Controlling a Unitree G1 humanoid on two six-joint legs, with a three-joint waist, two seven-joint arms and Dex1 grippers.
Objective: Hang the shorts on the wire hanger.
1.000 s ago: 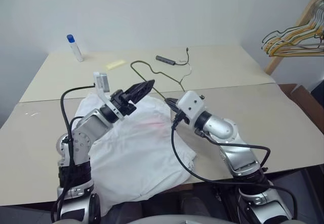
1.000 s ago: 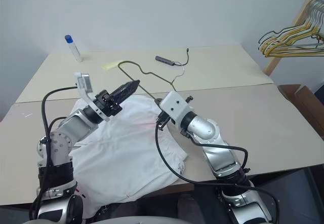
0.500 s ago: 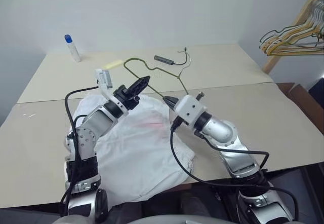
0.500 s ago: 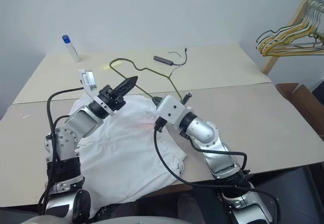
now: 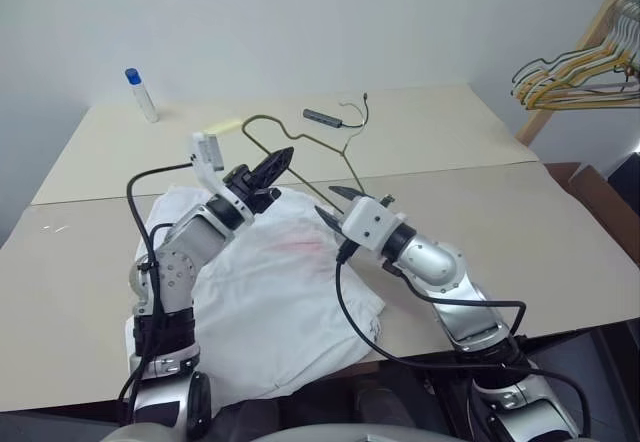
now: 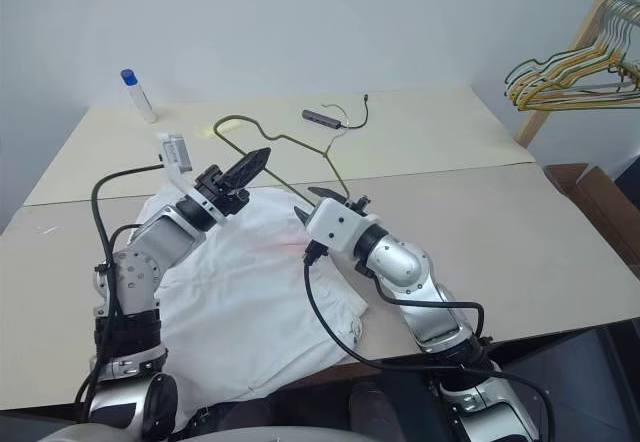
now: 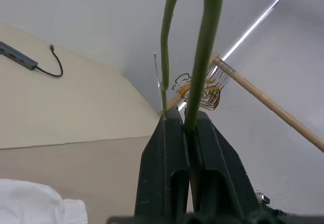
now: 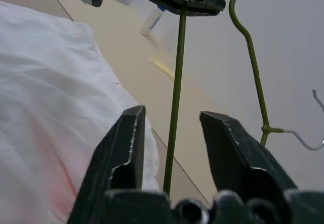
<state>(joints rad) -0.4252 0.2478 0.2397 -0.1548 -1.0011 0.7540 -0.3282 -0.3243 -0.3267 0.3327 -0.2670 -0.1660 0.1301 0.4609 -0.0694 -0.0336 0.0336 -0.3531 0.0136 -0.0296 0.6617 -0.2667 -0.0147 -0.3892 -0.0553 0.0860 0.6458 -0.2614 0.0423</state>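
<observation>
The left gripper (image 7: 183, 127) pinches the thin olive-green wire hanger (image 5: 300, 144); one straight wire runs between the right gripper's (image 8: 172, 138) spread jaws. The white, pink-smudged shorts (image 5: 270, 292) lie crumpled beneath both.

Legible text, labels, brands, numbers, signs: none. No item in any view carries a marking that can be read.
</observation>
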